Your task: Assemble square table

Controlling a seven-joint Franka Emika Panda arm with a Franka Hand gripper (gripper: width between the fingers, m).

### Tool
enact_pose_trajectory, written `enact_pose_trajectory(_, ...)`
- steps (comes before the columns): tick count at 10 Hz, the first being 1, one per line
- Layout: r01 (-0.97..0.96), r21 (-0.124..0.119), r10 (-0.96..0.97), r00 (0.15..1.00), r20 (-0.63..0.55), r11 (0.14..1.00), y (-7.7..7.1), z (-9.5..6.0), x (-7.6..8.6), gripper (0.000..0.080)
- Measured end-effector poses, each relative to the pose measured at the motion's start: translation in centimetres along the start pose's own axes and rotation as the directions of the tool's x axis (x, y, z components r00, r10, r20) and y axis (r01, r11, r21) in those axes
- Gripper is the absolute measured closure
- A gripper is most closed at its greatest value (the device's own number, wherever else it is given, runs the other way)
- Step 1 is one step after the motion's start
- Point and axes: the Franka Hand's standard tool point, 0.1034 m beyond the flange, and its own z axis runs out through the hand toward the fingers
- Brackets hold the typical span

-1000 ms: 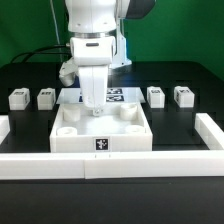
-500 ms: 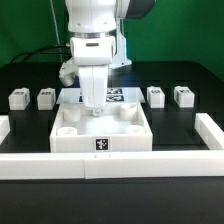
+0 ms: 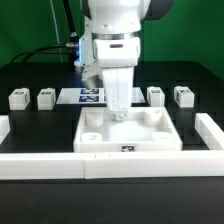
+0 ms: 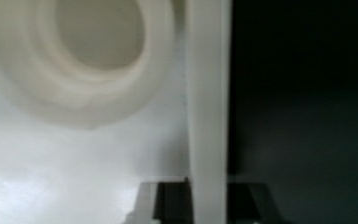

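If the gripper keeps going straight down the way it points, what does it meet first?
The large white square plastic slab with raised rim; the shut gripper points down into its recess, possibly touching it.

On my wrist camera the square table (image 4: 69,140) sits very close and soft in focus, its pale white inner face filling most of the frame. One round corner socket (image 4: 78,50) is sunk into it, its edges blurred into broad rings. The raised rim (image 4: 208,90) runs as a straight white strip across the frame, just beside the socket, and beyond it lies the dark worktop (image 4: 309,100). The pincer (image 4: 208,195) straddles that rim, with its dark fingers (image 4: 163,205) pressed against either side and clamped on it.
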Motion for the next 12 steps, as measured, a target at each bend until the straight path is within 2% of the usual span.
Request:
enact_pose_trajectory(2,-0.006,-0.025,0.006,1.0,-0.009,1.0,1.6,0.1,2.1,0.0742)
enact_pose_trajectory(3,0.005,-0.032,-0.005,1.0,-0.009,0.999,2.0,0.1,3.6,0.0742)
enact_pose_trajectory(4,0.01,-0.024,-0.01,1.0,-0.007,1.0,2.0,0.2,4.7,0.0742)
enact_pose_trajectory(6,0.014,-0.004,-0.014,1.0,-0.001,1.0,2.0,0.2,4.8,0.0742)
enact_pose_trajectory(10,0.012,-0.009,-0.012,1.0,-0.002,1.0,2.0,0.2,4.7,0.0742)
enact_pose_trajectory(12,0.011,-0.009,-0.011,1.0,-0.002,1.0,2.0,0.2,4.6,0.039)
